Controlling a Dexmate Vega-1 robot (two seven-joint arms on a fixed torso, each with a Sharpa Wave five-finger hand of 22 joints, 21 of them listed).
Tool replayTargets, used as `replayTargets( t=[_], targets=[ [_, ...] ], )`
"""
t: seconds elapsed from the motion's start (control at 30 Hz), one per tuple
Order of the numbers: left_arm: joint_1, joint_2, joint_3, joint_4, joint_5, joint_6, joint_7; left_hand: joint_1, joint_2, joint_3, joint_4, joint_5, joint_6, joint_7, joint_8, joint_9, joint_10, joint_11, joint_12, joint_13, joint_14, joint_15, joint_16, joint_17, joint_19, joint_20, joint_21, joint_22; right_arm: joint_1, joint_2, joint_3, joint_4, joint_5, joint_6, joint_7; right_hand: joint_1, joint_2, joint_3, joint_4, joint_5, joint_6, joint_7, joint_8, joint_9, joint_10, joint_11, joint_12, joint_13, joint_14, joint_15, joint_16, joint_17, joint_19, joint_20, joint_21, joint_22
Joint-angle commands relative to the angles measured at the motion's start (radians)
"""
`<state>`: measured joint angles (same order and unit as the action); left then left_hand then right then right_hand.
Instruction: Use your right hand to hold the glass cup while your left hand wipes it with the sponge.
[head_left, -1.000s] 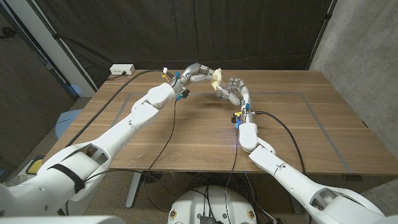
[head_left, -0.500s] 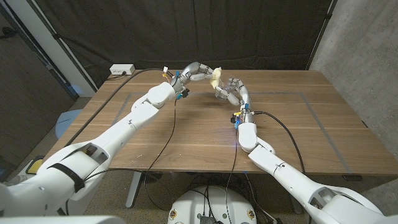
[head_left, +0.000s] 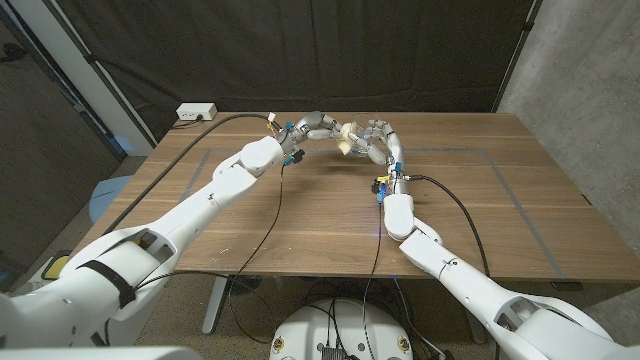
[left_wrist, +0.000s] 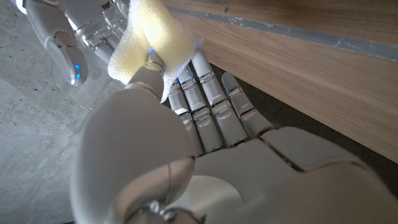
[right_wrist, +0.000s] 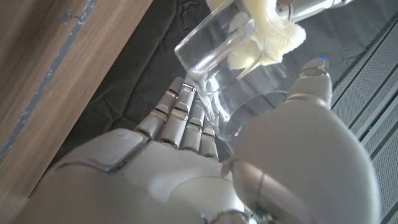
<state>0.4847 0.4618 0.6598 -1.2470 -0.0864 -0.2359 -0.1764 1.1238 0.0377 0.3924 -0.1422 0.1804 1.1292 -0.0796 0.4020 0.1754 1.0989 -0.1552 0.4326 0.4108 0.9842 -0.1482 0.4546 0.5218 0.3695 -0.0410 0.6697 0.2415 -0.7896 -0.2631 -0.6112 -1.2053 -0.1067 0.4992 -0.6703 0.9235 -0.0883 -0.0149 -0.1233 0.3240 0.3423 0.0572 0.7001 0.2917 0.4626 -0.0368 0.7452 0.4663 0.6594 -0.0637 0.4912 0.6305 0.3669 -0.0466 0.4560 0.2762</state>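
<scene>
The right hand (right_wrist: 205, 162) grasps the glass cup (right_wrist: 230, 74), lifted above the table (head_left: 300, 215). The left hand (left_wrist: 186, 143) pinches the sponge (left_wrist: 152, 37) against the cup's side. I think too much pressure could tilt the cup from the fingers.

The left hand (left_wrist: 205, 162) pinches the yellow sponge (left_wrist: 152, 40) in its fingers (left_wrist: 208, 93).

In the head view the glass cup (head_left: 366, 138) near the tabletop's far edge is small and clear but can be made out in the right hand (head_left: 381, 140). The right hand hides the cup's base, and the sponge (right_wrist: 264, 28) runs off the right wrist view's edge.
</scene>
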Motion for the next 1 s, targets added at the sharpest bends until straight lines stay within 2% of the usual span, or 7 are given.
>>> replayTargets(
  t=[0.03, 0.53, 0.73, 1.0],
  targets=[
    [-0.004, 0.010, 0.022, -0.008, 0.033, 0.070, -0.014, 0.011, 0.015, 0.009, -0.002, 0.004, 0.083, 0.064, 0.004, 0.012, 0.022, -0.010, 0.000, 0.007, 0.009, -0.075, 0.000, 0.004, 0.000, 0.003, 0.007, 0.002, 0.002, -0.001, 0.007, 0.005, 0.007, 0.038, 0.000, 0.144, 0.155, 0.006, 0.006, 0.000, 0.202, -0.194, 0.011, 0.005, 0.123, -0.114, 0.008, 0.003, 0.008, -0.159, -0.005, 0.002, -0.002, -0.036, 0.004, 0.002],
    [0.033, 0.048, 0.004, -0.104, 0.056, 0.117, 0.011, 0.008, 0.013, 0.012, 0.002, 0.003, 0.085, 0.062, -0.001, 0.013, 0.025, -0.011, -0.005, 0.014, 0.010, -0.072, -0.002, 0.008, -0.002, 0.003, 0.018, 0.001, -0.027, -0.020, 0.015, -0.047, -0.002, 0.017, -0.014, 0.143, 0.157, 0.006, 0.007, -0.002, 0.201, -0.193, 0.014, 0.005, 0.125, -0.116, 0.009, 0.004, 0.010, -0.159, -0.005, 0.006, -0.003, -0.036, 0.008, 0.002],
    [0.075, 0.090, -0.018, -0.196, 0.094, 0.173, 0.063, 0.010, 0.011, 0.014, 0.001, 0.004, 0.090, 0.064, -0.002, 0.013, 0.028, -0.010, -0.007, 0.018, 0.013, -0.074, -0.004, 0.010, -0.001, 0.002, 0.025, 0.000, -0.039, -0.028, 0.016, -0.071, -0.010, 0.003, -0.021, 0.144, 0.158, 0.006, 0.006, -0.003, 0.200, -0.193, 0.015, 0.005, 0.126, -0.116, 0.009, 0.004, 0.010, -0.160, -0.006, 0.007, -0.004, -0.036, 0.009, 0.002],
    [0.122, 0.166, -0.052, -0.313, 0.140, 0.249, 0.081, 0.011, 0.009, 0.016, 0.001, 0.004, 0.091, 0.065, -0.005, 0.013, 0.031, -0.010, -0.009, 0.021, 0.014, -0.074, -0.005, 0.012, -0.002, 0.003, 0.030, -0.001, -0.053, -0.043, 0.019, -0.103, -0.024, -0.014, -0.035, 0.146, 0.158, 0.007, 0.005, -0.004, 0.204, -0.194, 0.019, 0.005, 0.131, -0.114, 0.010, 0.002, 0.013, -0.161, -0.008, 0.006, -0.003, -0.037, 0.011, 0.002]
  ],
)
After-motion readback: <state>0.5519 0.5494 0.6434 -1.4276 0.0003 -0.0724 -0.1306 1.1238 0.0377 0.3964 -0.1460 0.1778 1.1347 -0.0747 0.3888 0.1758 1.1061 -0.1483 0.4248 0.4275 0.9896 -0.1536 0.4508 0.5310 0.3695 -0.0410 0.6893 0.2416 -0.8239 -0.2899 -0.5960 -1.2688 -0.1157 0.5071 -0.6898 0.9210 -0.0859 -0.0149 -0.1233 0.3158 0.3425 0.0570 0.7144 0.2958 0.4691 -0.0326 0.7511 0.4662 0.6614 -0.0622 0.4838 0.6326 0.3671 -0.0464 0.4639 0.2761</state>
